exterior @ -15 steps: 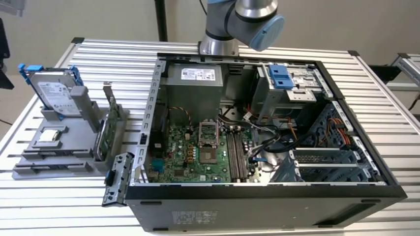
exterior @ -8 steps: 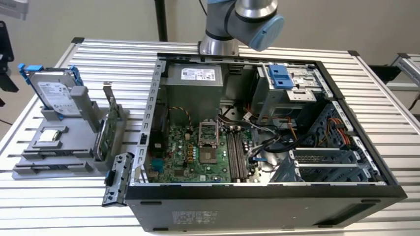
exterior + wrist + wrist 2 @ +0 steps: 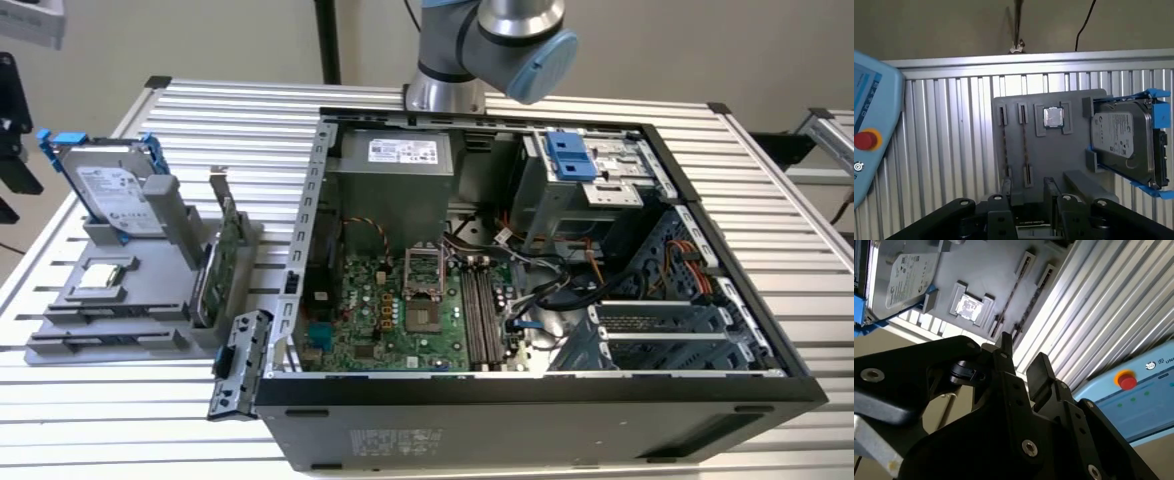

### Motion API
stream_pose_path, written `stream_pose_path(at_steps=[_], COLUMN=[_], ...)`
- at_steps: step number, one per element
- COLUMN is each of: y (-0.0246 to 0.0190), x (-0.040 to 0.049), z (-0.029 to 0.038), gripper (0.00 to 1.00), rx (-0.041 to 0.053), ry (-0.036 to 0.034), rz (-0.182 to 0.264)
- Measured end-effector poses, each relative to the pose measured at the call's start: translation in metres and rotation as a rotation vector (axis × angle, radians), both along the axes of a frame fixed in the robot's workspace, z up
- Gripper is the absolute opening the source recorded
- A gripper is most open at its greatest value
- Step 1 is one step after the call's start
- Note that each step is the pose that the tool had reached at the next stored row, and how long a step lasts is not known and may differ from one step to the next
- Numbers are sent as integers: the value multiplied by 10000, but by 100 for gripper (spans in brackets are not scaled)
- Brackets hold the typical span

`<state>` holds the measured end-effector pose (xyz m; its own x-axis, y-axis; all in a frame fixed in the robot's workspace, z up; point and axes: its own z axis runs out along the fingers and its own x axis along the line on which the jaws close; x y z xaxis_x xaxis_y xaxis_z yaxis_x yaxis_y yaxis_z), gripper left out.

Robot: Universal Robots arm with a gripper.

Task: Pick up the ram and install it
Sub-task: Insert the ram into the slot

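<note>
Black gripper [image 3: 1028, 190] in both wrist views, fingers [image 3: 1005, 351] spread wide, only air between, gripping nothing. Poised over the edge of a grey tray [image 3: 1054, 155], apart from it.

Straight past the fingertips, the ram [image 3: 1004, 145]: a thin dark stick standing on edge, caught at both ends in slotted rests on the tray. Parallel and just beside it, a second stick [image 3: 1025, 145] in the same kind of rests. Next along the tray, a square silver chip [image 3: 1054, 117] in its own frame, then a silver hard drive [image 3: 1121, 140] with blue rails propped at the tray's end. In the exterior view, also a green card [image 3: 220, 265] upright on the tray side nearest the computer case [image 3: 534, 395].

Under everything, a table [image 3: 200, 110] of ribbed aluminium slats, pale and bare around the tray. Tray toward the exterior view's left, open case toward its right, near each other with a narrow strip of slats between.

Inside the case, a green motherboard [image 3: 387, 310] lying flat, long slots [image 3: 483, 310] beside the processor socket [image 3: 424, 285]. Drive cage [image 3: 587, 170] and cables [image 3: 574, 280] crowding the exterior view's right half. Grey arm [image 3: 494, 40] rising behind the case.

Beige wall [image 3: 667, 50] beyond the table's far edge. Beside the table's edge, a pale blue pendant [image 3: 874, 100] with a red button.
</note>
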<state>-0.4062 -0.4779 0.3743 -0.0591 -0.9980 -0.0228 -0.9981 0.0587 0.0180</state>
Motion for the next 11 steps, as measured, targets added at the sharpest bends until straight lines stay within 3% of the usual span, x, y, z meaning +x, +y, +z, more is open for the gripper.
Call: stream_pose_path(at_steps=[11], y=[0], x=[1], z=[-134], gripper=[100], rx=[0], ry=[-38], rz=[57])
